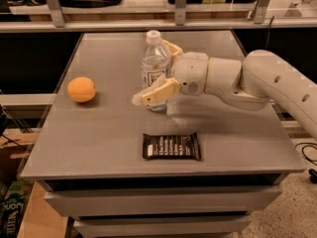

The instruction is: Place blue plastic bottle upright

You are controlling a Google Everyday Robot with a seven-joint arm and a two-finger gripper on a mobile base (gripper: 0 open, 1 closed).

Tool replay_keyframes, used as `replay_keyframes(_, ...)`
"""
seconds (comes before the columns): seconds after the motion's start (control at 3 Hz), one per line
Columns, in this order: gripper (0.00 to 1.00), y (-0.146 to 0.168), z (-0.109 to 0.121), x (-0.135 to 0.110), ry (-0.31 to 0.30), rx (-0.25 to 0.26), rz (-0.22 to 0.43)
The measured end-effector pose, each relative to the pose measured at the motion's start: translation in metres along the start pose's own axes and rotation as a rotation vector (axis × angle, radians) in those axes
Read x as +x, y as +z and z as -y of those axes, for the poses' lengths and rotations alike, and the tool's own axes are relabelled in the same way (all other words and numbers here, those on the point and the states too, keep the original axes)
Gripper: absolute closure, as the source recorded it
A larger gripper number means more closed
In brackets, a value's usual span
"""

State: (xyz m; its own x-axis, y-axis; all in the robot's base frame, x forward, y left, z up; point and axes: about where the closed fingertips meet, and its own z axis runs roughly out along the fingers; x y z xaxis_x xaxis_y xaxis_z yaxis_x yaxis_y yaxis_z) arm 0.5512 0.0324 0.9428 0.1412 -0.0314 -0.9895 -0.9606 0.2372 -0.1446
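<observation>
Starting with the table (109,133), you have the arm (267,78) reaching in from 3 o'clock. Its gripper (155,74) is spread wide, one finger behind and one in front of the blue plastic bottle (153,58), clamping nothing. The bottle stands cap-up, long axis vertical, at the wrist's 9 o'clock; its fill cannot be told. A snack bar (171,146) lies at the bottle's 6 o'clock, an orange (81,89) at 9. Likely you should retreat toward 3.

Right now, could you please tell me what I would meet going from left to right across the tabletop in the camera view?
Orange → blue plastic bottle, standing with the gripper around it → robot arm.
</observation>
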Motion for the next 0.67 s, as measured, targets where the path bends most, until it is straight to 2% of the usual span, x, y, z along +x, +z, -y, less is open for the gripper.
replay_keyframes(0.67, 0.00, -0.015, 0.001, -0.011, -0.014, -0.008, -0.024)
